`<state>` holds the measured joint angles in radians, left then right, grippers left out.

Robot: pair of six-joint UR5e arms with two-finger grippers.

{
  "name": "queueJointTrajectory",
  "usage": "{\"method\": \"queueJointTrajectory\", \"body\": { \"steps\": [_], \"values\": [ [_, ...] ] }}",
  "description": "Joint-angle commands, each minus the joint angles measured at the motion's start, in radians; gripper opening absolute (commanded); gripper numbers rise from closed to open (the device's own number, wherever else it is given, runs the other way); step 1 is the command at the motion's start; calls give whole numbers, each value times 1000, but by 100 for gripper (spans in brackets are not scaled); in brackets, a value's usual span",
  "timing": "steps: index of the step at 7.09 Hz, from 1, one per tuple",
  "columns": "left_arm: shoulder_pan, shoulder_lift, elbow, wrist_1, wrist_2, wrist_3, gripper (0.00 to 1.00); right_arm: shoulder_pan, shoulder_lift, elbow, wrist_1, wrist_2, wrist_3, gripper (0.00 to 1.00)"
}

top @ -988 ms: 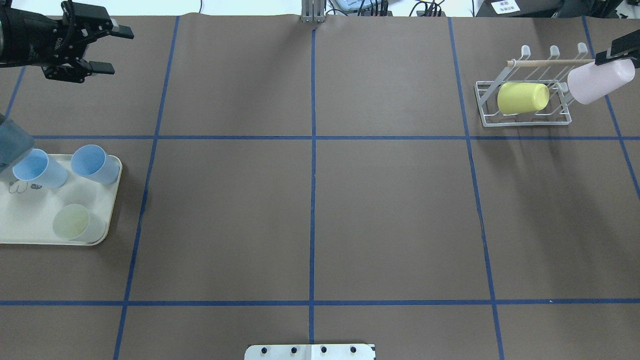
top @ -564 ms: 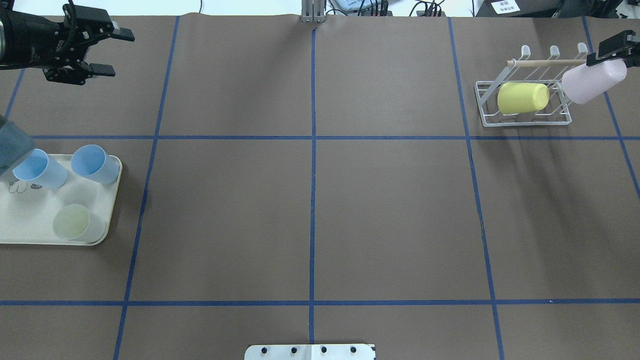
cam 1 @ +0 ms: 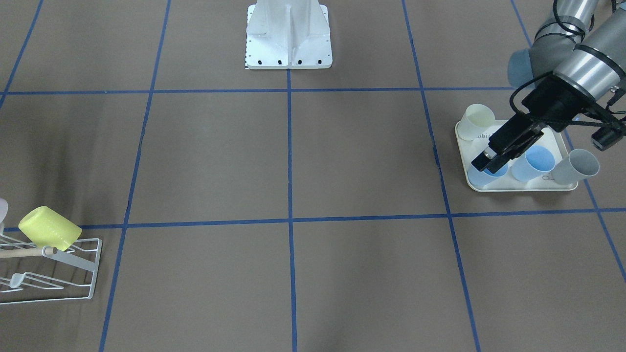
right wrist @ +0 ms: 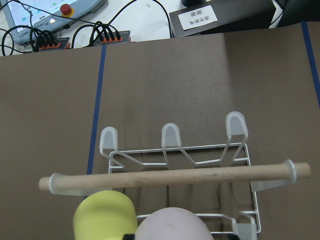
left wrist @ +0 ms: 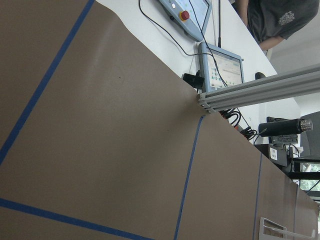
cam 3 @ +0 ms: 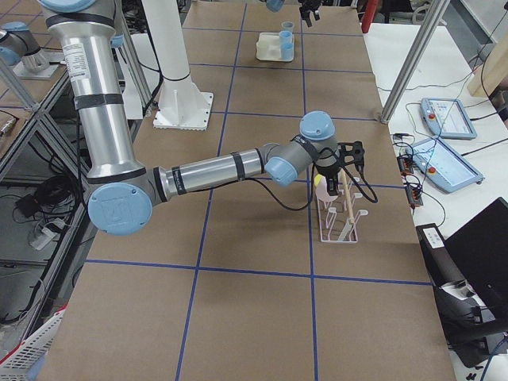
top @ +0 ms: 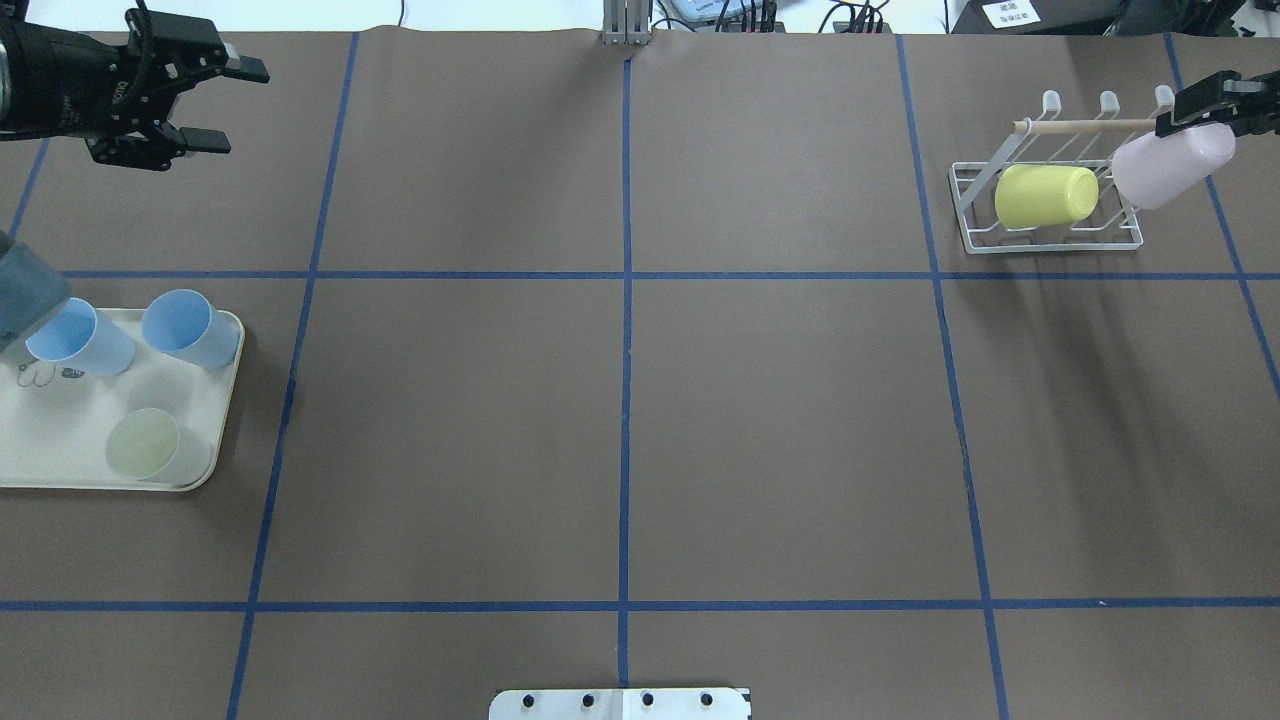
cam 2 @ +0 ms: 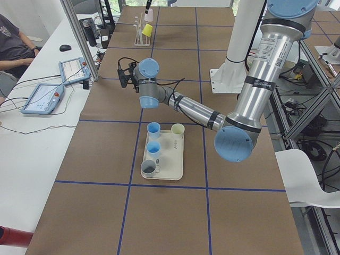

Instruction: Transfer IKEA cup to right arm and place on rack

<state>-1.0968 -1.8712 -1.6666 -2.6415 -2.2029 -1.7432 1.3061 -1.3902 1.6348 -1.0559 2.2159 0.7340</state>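
Your right claw [top: 1195, 110] is clamped on a pale pink plastic cup [top: 1170, 168], tilted over the small white wire rack [top: 975, 235], beside a yellow plastic cup [top: 1045, 195]. Your left claw [top: 232, 105] hangs spread apart, well away.

Bright, even light; soft shadows

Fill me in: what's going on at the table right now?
The right arm's tool holds a pale pink plastic cup, tilted, at one end of the white wire rack, beside a yellow plastic cup already resting there. The left arm's tool hangs open and empty, away from the cream tray.
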Motion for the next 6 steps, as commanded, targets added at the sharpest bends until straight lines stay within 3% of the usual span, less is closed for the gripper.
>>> {"method": "queueJointTrajectory", "body": {
  "steps": [1, 5, 6],
  "values": [
    [2, 0, -4, 0, 0, -7, 100, -8, 14, -24, -1, -10, -1, 14],
    [2, 0, -18, 0, -1, -10, 100, -16, 53, -89, 10, -12, -18, 16],
    [0, -2, -18, 0, -1, -10, 100, -19, 50, -93, 11, -12, -16, 21]
  ]
}}
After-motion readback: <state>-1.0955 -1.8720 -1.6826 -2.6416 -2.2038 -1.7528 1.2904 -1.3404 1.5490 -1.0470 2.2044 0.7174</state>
